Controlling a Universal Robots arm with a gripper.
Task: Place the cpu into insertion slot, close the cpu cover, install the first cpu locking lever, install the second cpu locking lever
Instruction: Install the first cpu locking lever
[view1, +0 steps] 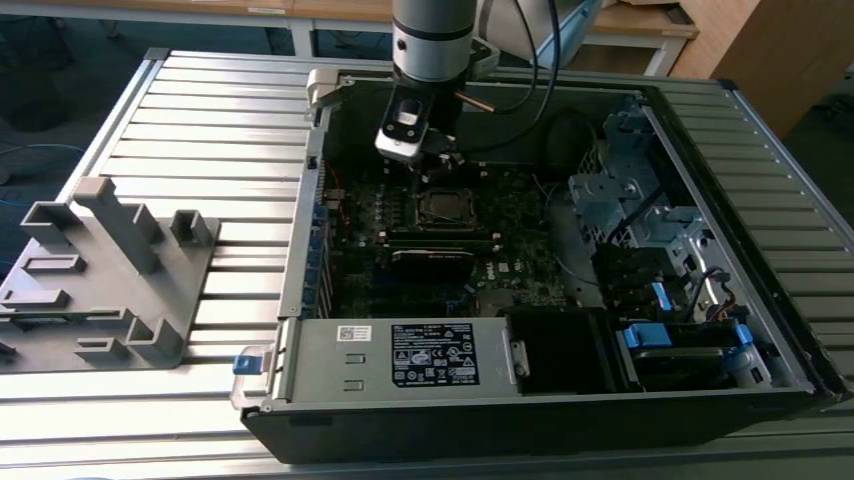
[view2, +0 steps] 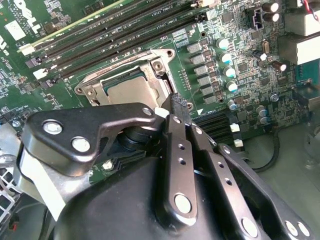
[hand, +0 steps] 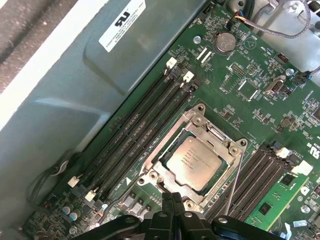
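Seating state: cpu (hand: 196, 159) lies flat in insertion slot (view1: 445, 206), cpu cover (hand: 214, 132) down around it.
Gripper (hand: 172, 198): clenched, empty, just beside the insertion slot, at its 10 o'clock in exterior view.

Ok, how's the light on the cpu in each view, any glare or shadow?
First wrist view: the cpu is evenly lit, its metal top only faintly shiny, and the cpu cover catches bright highlights. Second wrist view: the tool hides part of the cpu, whose top looks pale and washed. Exterior view: the computer case interior lies in shadow, so the insertion slot reads dark.
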